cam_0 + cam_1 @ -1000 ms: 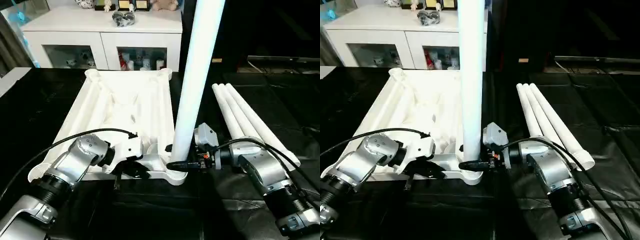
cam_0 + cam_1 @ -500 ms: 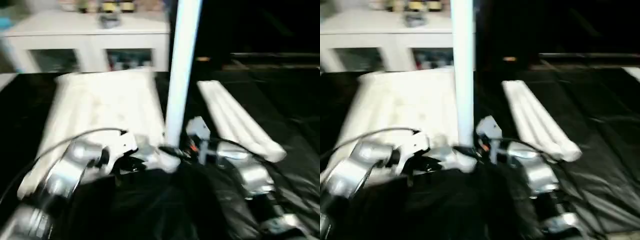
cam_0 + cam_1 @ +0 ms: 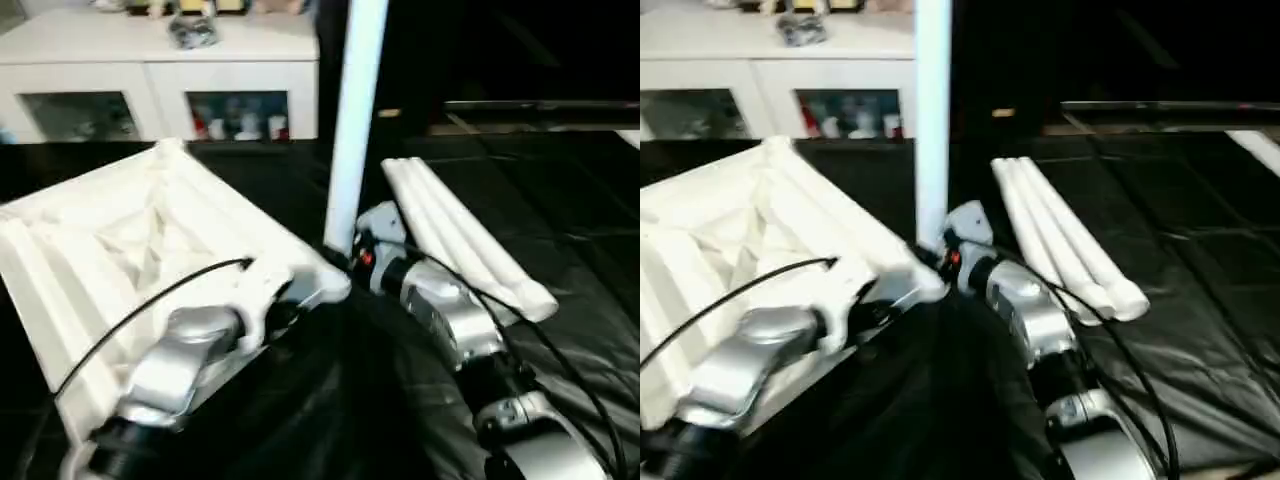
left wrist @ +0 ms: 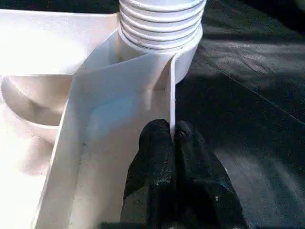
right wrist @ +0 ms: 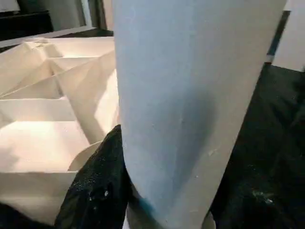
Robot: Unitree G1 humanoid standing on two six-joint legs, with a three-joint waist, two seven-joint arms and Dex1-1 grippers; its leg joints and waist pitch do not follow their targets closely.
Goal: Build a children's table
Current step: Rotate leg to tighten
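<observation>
My left fingers [image 4: 164,167] are clenched on the tabletop [image 3: 130,240] rim, my right gripper [image 3: 345,262] grasps the upright leg [image 3: 355,120] seemingly seated in its corner socket, and I've swung the top diagonal, presumably toward the next corner.

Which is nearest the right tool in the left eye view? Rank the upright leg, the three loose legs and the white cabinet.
1. Upright leg: held in the right tool, standing at the tabletop's near corner.
2. Three loose legs: lying on the black surface to the robot's right.
3. White cabinet: farthest, at the back left.
</observation>
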